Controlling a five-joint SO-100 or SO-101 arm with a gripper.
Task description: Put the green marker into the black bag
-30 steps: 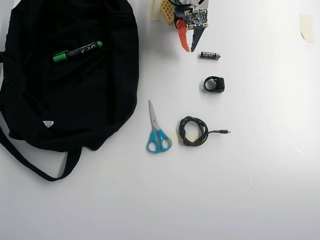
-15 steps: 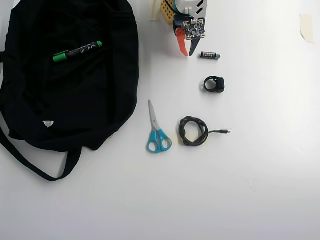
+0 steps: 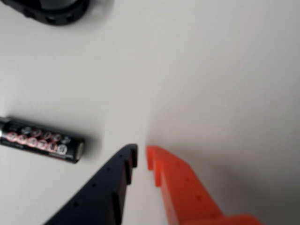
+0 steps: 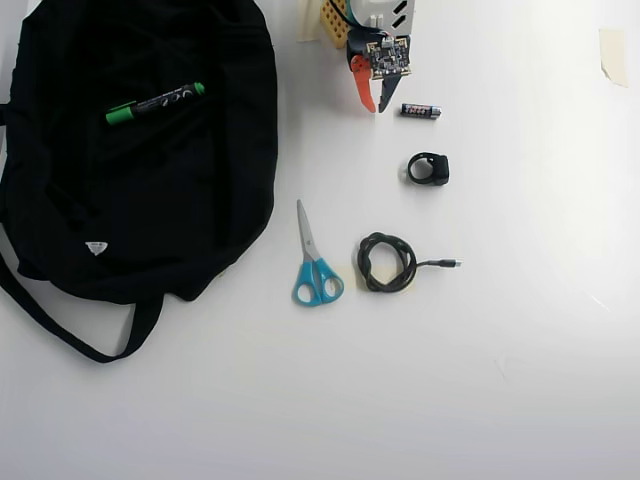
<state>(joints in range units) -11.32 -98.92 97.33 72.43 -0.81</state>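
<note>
The green marker [image 4: 155,103], black barrel with green cap and green end, lies on top of the black bag [image 4: 130,200] at the upper left of the overhead view. The bag's straps [image 4: 60,325] trail to the lower left. My gripper [image 4: 376,106] is at the top centre, well right of the bag, with its orange and black fingers nearly together and nothing between them. In the wrist view the gripper [image 3: 141,157] hangs over bare white table. The marker and bag are out of the wrist view.
A small black battery [image 4: 421,111] lies just right of the gripper and shows in the wrist view [image 3: 42,139]. A black ring-shaped object [image 4: 429,168], blue-handled scissors [image 4: 314,260] and a coiled black cable [image 4: 388,263] lie below. A tape piece [image 4: 611,53] is top right.
</note>
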